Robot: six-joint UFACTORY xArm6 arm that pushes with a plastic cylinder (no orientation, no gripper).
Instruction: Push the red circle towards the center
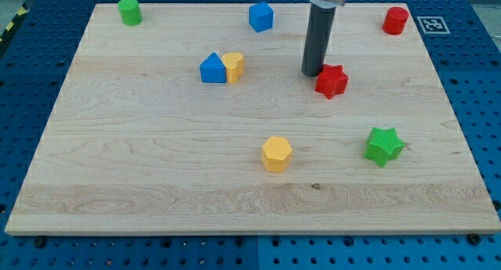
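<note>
Dark rod's tip [313,73] on wooden board [156,160], bare, no jaws; red star block [332,81] touching its right; red cylinder block [396,20] way off upper right.

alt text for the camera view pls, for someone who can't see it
My tip rests just left of the red star, far from the red circle at the wooden board's top right. Six other blocks lie scattered around.

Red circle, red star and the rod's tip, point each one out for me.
red circle [396,19], camera view, on its top face.
red star [332,80], camera view, on its top centre.
my tip [312,73], camera view, the rod's very end, beside the red star.
</note>
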